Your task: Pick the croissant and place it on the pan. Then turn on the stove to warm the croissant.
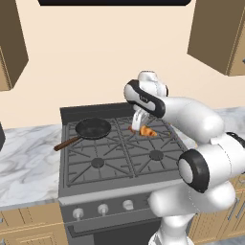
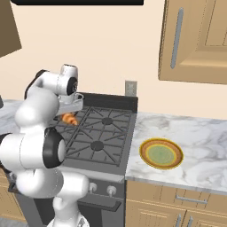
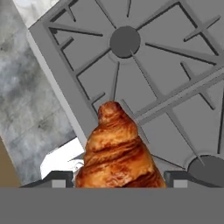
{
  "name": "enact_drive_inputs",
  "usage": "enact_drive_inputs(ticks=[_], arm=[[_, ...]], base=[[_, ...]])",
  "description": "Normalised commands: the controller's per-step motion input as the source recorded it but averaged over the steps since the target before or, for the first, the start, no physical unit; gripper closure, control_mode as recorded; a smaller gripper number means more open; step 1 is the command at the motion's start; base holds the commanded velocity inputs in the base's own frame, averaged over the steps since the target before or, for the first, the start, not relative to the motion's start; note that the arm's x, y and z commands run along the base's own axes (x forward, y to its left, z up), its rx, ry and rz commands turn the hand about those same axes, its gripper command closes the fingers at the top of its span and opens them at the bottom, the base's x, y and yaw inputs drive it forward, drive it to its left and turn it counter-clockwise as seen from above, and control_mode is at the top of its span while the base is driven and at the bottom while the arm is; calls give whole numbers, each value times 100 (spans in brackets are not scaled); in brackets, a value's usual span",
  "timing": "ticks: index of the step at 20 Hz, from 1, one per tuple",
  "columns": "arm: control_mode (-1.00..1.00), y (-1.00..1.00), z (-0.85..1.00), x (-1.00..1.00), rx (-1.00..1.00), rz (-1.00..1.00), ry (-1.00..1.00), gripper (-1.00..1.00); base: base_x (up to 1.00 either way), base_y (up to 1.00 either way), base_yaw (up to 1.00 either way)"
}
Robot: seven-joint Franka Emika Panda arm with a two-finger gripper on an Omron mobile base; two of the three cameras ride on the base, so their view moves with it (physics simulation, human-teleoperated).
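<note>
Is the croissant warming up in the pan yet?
Not yet. The end effector has the croissant between its fingers, above the stove grates. The pan sits empty on the back left burner. Left to do: put the croissant in, then turn a knob.

My arm (image 1: pixel 191 119) is glossy white throughout, built of rounded, swollen link shells that read as smooth capsules. Each joint carries a dark ring: the large elbow joint (image 1: pixel 194 171), just in front of the stove's (image 1: pixel 119 148) front right corner, shows a black band around a white round cap. The wrist link (image 1: pixel 143 98), above the stove's back right burner, has a black oval band with a small pale marking on it. My gripper (image 1: pixel 138 125) body is white. Its finger tips (image 3: pixel 59 179) are small, dark grey, blocky.
</note>
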Motion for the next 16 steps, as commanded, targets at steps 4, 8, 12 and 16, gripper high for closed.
enact_drive_inputs(ticks=[4, 8, 12, 16], arm=[[-100, 44, 0, 2, 0, 20, 0, 100], [-100, 39, 0, 5, 0, 18, 0, 100], [-100, 36, 0, 12, 0, 19, 0, 100], [-100, 29, 0, 19, 0, 11, 2, 100]], base=[[0, 0, 0], [0, 0, 0], [0, 0, 0], [0, 0, 0]])
